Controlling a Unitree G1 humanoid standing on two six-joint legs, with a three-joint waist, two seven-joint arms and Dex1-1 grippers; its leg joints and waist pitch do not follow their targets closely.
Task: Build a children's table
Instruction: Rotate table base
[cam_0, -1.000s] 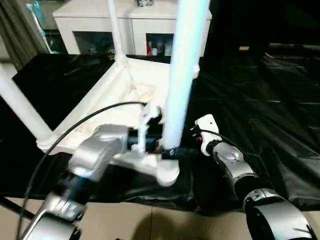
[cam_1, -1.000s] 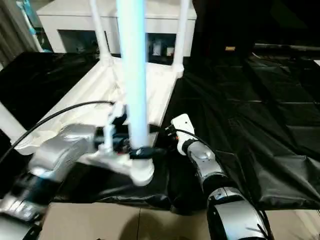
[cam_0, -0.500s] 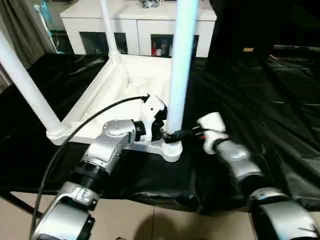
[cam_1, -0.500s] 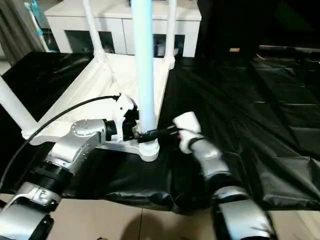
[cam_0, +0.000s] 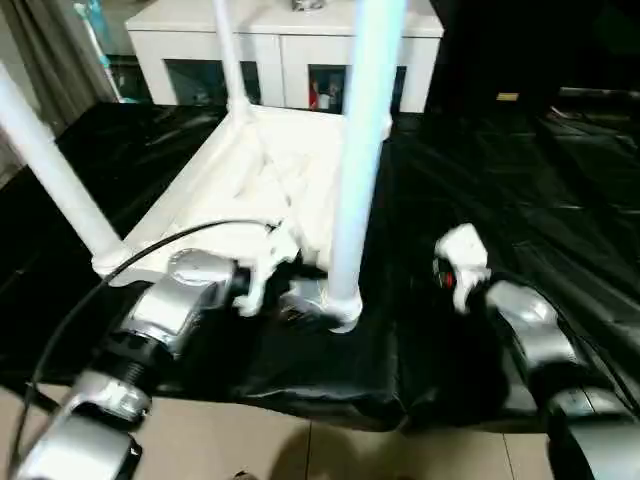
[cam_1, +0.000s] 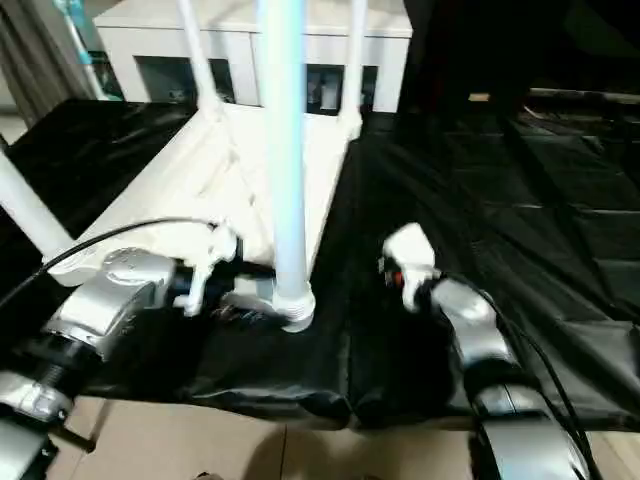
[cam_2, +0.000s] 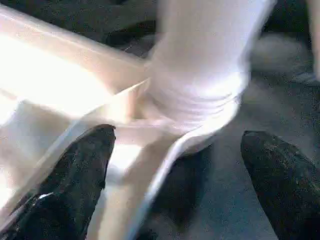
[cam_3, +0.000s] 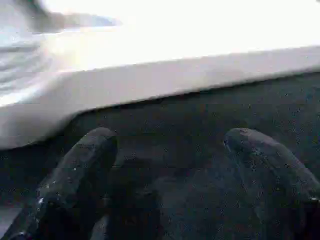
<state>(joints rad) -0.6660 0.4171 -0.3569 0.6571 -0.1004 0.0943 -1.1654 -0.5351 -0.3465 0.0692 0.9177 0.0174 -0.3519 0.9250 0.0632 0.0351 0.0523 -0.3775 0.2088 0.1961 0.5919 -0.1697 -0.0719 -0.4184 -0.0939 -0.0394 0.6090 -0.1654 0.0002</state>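
1. The children's table (cam_0: 250, 170) lies upside down on the black-draped counter (cam_0: 520, 200), legs up.
2. My left claw (cam_2: 175, 165) and right claw (cam_3: 165, 170) gape empty.
3. Light, stiff, slippery plastic (I judge); grip low by the near leg (cam_0: 355, 180).

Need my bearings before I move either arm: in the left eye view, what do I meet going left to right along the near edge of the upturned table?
Near-left leg → left gripper → near-right leg in its corner socket → bare black sheet → right gripper.
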